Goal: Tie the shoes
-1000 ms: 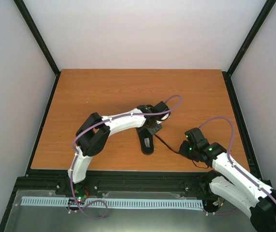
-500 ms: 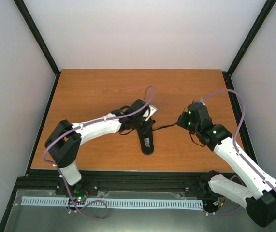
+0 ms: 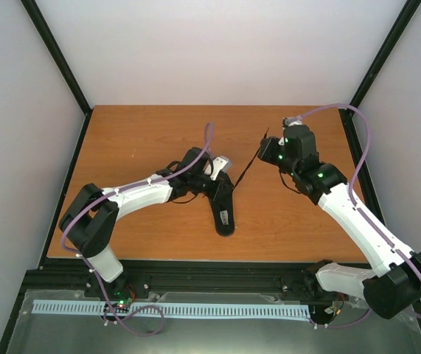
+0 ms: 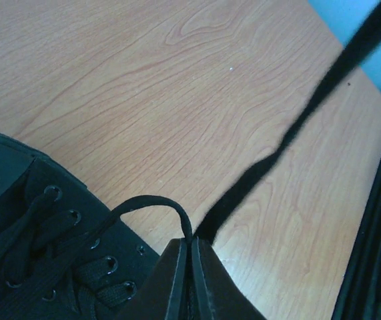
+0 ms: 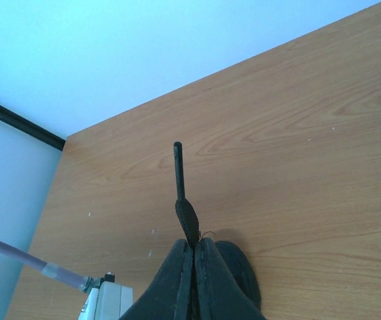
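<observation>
The black shoe (image 3: 225, 214) lies on the wooden table (image 3: 144, 133), heel toward the near edge. In the left wrist view its eyelets and laces (image 4: 37, 247) fill the lower left. My left gripper (image 3: 220, 189) is at the shoe's lacing, shut (image 4: 191, 241) on a short loop of lace (image 4: 151, 202). My right gripper (image 3: 268, 149) is raised to the shoe's far right, shut (image 5: 193, 244) on the other lace end; its stiff tip (image 5: 178, 167) sticks out past the jaws. That lace (image 3: 247, 168) runs taut from the shoe to the right gripper and crosses the left wrist view (image 4: 297, 127).
Black frame rails border the table, with a rail at its right edge (image 4: 377, 220) and posts at the back corners (image 3: 85, 110). White walls enclose the cell. The left arm's purple cable (image 3: 209, 144) arcs above its wrist.
My right gripper has swung from near the front right up and toward the back, drawing the lace taut. My left gripper has risen a little, staying over the lacing.
</observation>
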Robot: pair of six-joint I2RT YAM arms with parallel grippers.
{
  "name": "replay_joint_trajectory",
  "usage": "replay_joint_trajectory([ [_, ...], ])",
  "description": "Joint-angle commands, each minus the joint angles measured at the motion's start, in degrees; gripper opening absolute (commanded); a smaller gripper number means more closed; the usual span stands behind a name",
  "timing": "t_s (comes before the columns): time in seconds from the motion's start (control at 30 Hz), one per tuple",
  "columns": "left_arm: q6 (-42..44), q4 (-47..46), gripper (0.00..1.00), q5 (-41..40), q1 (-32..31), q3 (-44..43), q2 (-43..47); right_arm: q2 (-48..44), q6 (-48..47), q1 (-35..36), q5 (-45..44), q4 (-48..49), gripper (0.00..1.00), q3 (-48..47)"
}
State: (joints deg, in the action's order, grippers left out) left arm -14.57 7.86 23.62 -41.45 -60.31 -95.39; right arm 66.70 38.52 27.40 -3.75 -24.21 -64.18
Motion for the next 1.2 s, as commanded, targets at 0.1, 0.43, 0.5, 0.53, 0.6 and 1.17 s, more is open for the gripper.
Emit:
replay_joint_trajectory([
  [0.1, -0.7, -5.9, 0.07, 7.7, 1.3, -0.9, -0.8, 2.3, -0.4, -0.5, 2.7, 2.9, 0.03, -2.6],
  [0.43, 0.1, -5.6, 0.15, 10.0, 1.3, -3.3, -3.8, 3.2, -0.1, -0.5, 3.0, 3.2, 0.03, -3.1],
  [0.5, 0.2, -5.2, 0.17, 9.8, 1.3, -3.9, -4.4, 3.3, -0.1, -0.5, 3.1, 3.3, 0.03, -3.1],
  [0.53, 0.3, -4.9, 0.18, 9.5, 1.3, -4.1, -4.7, 3.3, -0.2, -0.6, 3.3, 3.3, 0.03, -3.1],
  [0.6, 0.7, -4.6, 0.20, 9.2, 1.3, -4.7, -5.2, 3.4, -0.2, -0.6, 3.5, 3.4, 0.03, -3.2],
  [1.17, 2.6, -2.9, 0.30, 6.4, 1.3, -8.3, -8.6, 3.4, -0.1, -0.8, 5.1, 3.7, 0.03, -3.1],
])
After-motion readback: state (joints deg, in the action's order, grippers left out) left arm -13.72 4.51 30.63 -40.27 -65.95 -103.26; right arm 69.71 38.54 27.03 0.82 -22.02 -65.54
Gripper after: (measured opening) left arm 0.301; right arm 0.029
